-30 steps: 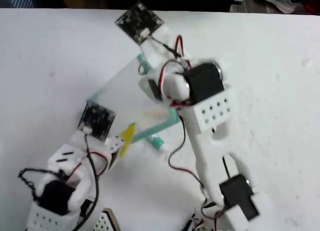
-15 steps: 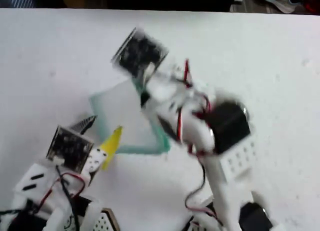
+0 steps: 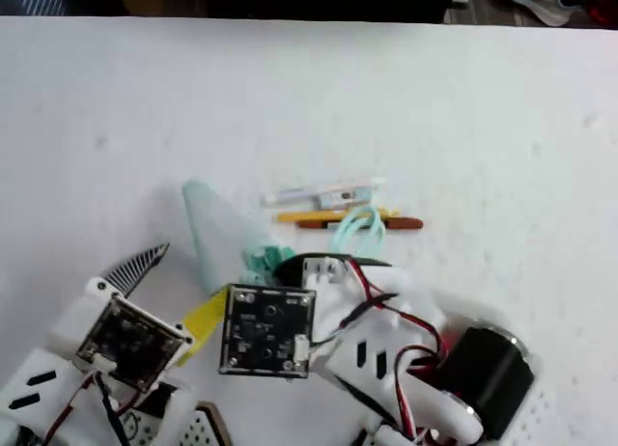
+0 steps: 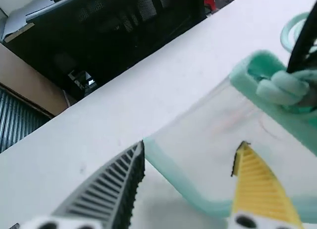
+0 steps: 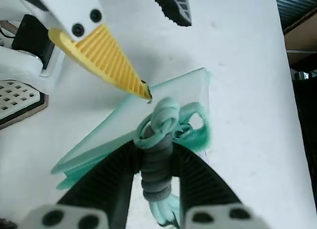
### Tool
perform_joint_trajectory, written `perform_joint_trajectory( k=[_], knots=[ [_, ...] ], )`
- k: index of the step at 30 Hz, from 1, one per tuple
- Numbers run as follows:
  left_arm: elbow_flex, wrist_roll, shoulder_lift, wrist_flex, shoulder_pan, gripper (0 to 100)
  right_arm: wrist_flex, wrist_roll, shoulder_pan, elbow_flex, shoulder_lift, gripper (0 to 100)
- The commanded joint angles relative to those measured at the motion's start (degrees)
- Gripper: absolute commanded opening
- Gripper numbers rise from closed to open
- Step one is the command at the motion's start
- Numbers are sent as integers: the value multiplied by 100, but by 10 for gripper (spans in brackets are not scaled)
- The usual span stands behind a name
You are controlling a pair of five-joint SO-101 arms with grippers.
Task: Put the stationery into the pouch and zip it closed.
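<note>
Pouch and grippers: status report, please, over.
Right gripper shut on pull cord of pouch. Left gripper open at pouch corner. Pens lie on table beyond pouch, not yet inside.

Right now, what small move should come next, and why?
Probably close the left end effector on the pouch corner lying between its open fingers: the right end effector only pinches the teal cord, and the pens lie outside on the table.
</note>
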Motion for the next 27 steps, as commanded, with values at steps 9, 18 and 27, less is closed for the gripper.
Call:
perform_joint_trajectory(
  k=[9,18,27],
  knots=[
    [-1987,-958,-13,985,-242,301,110,132,-57,44,-470,16],
    [-905,352,-4,-396,-1270,301,110,747,-681,1459,-470,17],
    [1591,1380,13,-2813,-1226,301,101,1802,-681,2963,-435,17]
  ],
)
